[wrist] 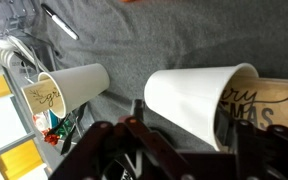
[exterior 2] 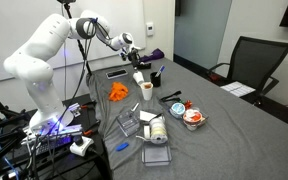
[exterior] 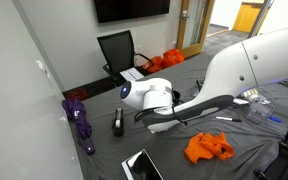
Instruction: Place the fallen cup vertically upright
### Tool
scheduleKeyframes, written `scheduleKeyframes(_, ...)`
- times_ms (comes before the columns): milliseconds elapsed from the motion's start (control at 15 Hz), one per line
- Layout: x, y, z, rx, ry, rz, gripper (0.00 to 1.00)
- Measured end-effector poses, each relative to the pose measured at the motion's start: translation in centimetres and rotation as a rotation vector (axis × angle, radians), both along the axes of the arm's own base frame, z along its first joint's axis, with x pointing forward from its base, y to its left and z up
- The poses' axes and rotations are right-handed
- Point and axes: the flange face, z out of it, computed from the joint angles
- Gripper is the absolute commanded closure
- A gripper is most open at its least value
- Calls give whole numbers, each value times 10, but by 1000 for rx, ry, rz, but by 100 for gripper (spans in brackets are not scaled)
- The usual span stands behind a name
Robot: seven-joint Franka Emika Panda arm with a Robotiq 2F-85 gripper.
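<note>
Gripper: the gripper (wrist: 189,140) comes in from the bottom of the wrist view with its dark fingers (wrist: 136,110) partway open, 1 on each side of the fallen cup. Whether the pads touch it I cannot tell. In both exterior views it (exterior: 119,122) (exterior 2: 137,60) points down at the table.
Fallen cup: the fallen cup (wrist: 189,100) is tilted on the gray table (wrist: 184,40), between the fingers. Its white surface faces the camera, and its wide end shows tan with dark lettering. In exterior view 1 it is too hidden to pick out, but in exterior view 2 it shows just below the gripper.
Second cup: a white cup (wrist: 74,88) sits just beside the fallen cup but apart from it, with script lettering at its wide end.
Marker: a black marker (wrist: 59,20) lies on the table beyond the 2 cups.
Orange cloth: a crumpled orange cloth (exterior: 209,147) (exterior 2: 118,92) lies near the gripper.
Arm: the white robot arm (exterior: 244,60) (exterior 2: 44,55) reaches over the table.
Purple object: a purple object (exterior: 81,120) stands at the table edge.
Chair: a black office chair (exterior: 117,50) (exterior 2: 249,65) stands at the far end.
Screen: a dark wall screen (exterior: 131,8) hangs above the chair.
</note>
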Motion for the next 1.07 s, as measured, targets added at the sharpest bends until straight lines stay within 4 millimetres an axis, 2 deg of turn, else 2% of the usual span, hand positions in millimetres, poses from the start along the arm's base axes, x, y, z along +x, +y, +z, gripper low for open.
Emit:
scheduleKeyframes(333,5,1,-3,-34,11,-27,97)
scheduleKeyframes(400,7,1,-3,-39,12,-31,100)
scheduleKeyframes(600,10,-1,-3,-55,11,-43,100)
scheduleKeyframes(1067,15,-3,10,-63,14,-32,99)
